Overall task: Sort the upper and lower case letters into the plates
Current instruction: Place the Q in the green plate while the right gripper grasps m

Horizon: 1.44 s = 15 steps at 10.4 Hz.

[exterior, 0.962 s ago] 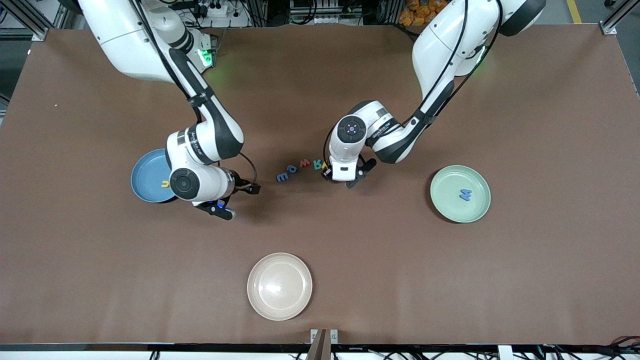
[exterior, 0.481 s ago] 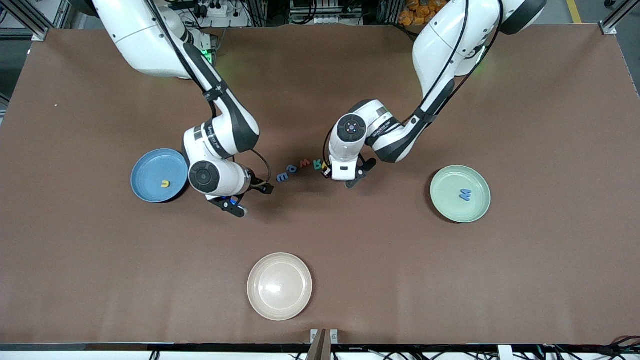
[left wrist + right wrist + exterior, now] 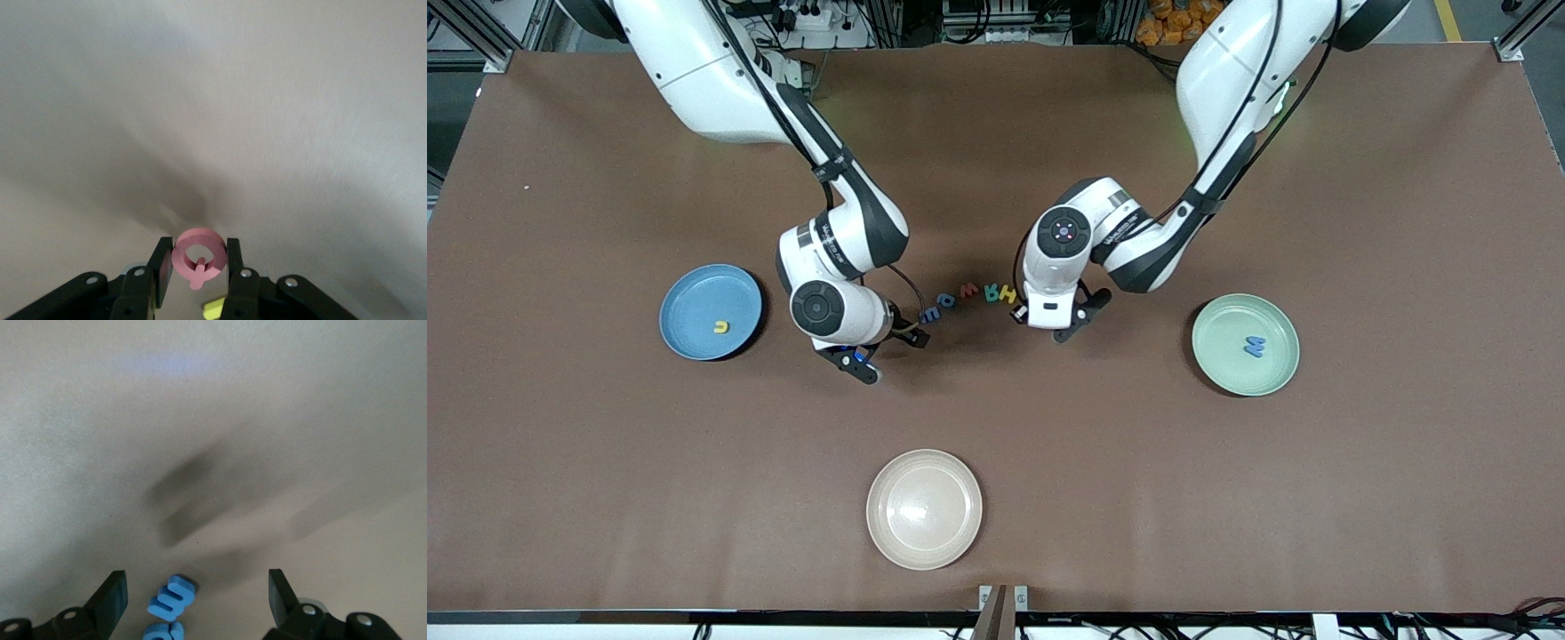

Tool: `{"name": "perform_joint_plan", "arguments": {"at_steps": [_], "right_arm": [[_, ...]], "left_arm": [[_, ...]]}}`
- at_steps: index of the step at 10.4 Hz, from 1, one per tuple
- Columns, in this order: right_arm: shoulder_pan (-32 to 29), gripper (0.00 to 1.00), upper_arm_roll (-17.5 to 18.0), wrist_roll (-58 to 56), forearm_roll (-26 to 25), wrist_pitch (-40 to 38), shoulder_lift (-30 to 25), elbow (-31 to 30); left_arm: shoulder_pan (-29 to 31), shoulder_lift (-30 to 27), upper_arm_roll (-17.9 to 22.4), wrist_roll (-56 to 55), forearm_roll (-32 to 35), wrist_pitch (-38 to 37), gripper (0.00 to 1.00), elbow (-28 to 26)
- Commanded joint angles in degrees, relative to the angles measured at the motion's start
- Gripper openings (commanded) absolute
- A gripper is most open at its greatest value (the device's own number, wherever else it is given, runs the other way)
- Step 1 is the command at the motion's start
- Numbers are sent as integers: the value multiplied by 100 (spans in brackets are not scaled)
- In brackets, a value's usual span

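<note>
My left gripper [image 3: 199, 248] is shut on a pink ring-shaped letter [image 3: 200, 236], held just above the table with a yellow letter [image 3: 213, 308] under it. In the front view this gripper [image 3: 1018, 313] sits at one end of a short row of letters: yellow [image 3: 1009, 293], teal [image 3: 992, 292], pink [image 3: 968, 291] and two blue [image 3: 930, 314]. My right gripper [image 3: 911, 340] hangs open at the row's blue end, a blue letter [image 3: 172, 597] lying between its fingers [image 3: 115, 593]. The blue plate [image 3: 689, 298] holds a yellow letter [image 3: 720, 327]. The mint plate [image 3: 1227, 364] holds a blue one [image 3: 1255, 347].
A cream plate [image 3: 924, 508] lies near the table's front edge, nearer the camera than the row. The blue plate is toward the right arm's end, the mint plate toward the left arm's end. Brown table top lies between them.
My right arm has shifted a little from beside the blue plate toward the blue end of the row. My left gripper has closed slightly and shifted a little off the row, uncovering the yellow letter.
</note>
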Motion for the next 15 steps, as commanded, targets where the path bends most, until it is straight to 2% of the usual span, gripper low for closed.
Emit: {"name": "perform_joint_plan", "arguments": {"at_steps": [1, 3, 4, 6, 8, 11, 12, 13, 14, 15], "right_arm": [[264, 92, -45, 248, 73, 42, 122, 125], [371, 92, -63, 529, -24, 68, 157, 142], [397, 90, -63, 538, -103, 68, 157, 134], [511, 89, -71, 547, -173, 77, 218, 134], [512, 89, -71, 547, -182, 252, 297, 134], [547, 87, -80, 547, -209, 288, 342, 134], [547, 82, -80, 556, -296, 279, 342, 134], [547, 77, -80, 556, -332, 279, 342, 125], [564, 73, -80, 547, -332, 253, 333, 125], [564, 65, -80, 547, -341, 244, 324, 125]], "left_arm": [[699, -624, -297, 750, 61, -753, 0, -146], [1803, -800, -867, 1592, 52, -1255, 0, -207], [2610, -827, -1331, 2180, 61, -1553, 0, -225], [3808, -827, -1853, 3034, 52, -1626, 0, -444], [4496, -818, -1890, 3782, 70, -1609, 0, -672], [5096, -687, -1881, 4207, 552, -1249, 0, -954], [5079, -678, -1881, 4198, 571, -1249, 19, -954], [5070, -530, -1872, 4224, 640, -1240, 65, -954], [5122, -476, -1881, 4312, 859, -1240, 77, -954], [5123, -484, -1872, 4339, 861, -1240, 100, -954]]}}
